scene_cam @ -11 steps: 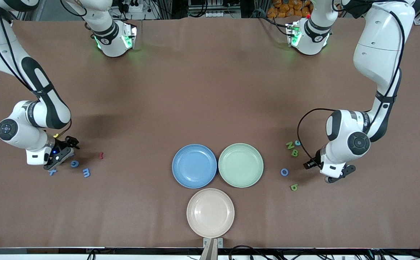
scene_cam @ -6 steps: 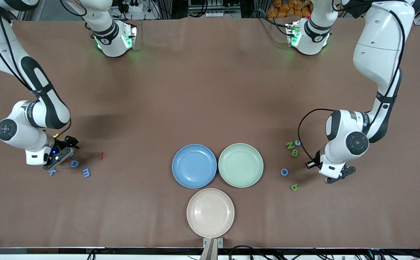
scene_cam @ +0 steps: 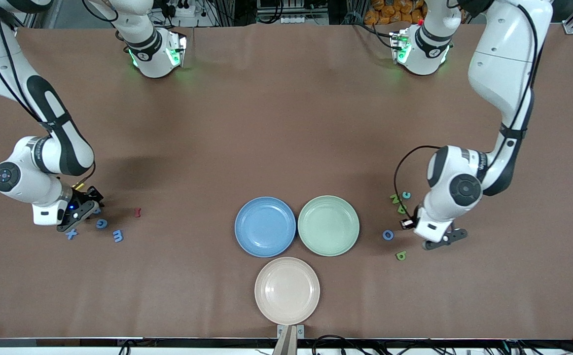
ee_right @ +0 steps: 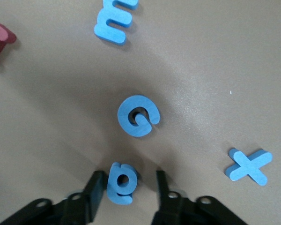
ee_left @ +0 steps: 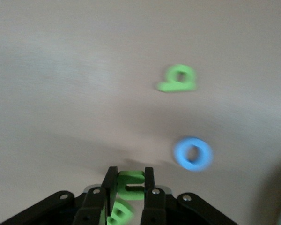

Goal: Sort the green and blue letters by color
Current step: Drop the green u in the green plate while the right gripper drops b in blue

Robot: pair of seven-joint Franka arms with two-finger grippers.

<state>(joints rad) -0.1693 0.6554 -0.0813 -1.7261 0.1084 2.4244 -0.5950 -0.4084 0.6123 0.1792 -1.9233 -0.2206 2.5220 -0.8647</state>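
Note:
My left gripper (scene_cam: pixel 409 223) is shut on a green letter (ee_left: pixel 130 185) and holds it over the green B (scene_cam: pixel 402 209), which also shows in the left wrist view (ee_left: pixel 119 214). A green N (scene_cam: pixel 395 198), a blue c (scene_cam: pixel 406 195), a blue O (scene_cam: pixel 388 234) and a green 6 (scene_cam: pixel 401 255) lie around it. The O (ee_left: pixel 193 153) and the 6 (ee_left: pixel 179 78) also show in the left wrist view. My right gripper (ee_right: pixel 129 180) is open, low at the table, its fingers either side of a blue g-like letter (ee_right: pixel 122 183). A blue G (ee_right: pixel 138 115), a blue m (ee_right: pixel 114 21) and a blue x (ee_right: pixel 249 165) lie close by.
A blue plate (scene_cam: pixel 265 227) and a green plate (scene_cam: pixel 328 225) stand side by side at mid-table, with a beige plate (scene_cam: pixel 287 290) nearer the camera. All three hold nothing. A dark red letter (scene_cam: pixel 138 212) lies near the blue letters, and a yellow one (scene_cam: pixel 76 186) by my right wrist.
My left arm has swung toward the plates, and its gripper now hangs over the green B. My right gripper has begun to close around the blue letter. The letters on the table have not moved.

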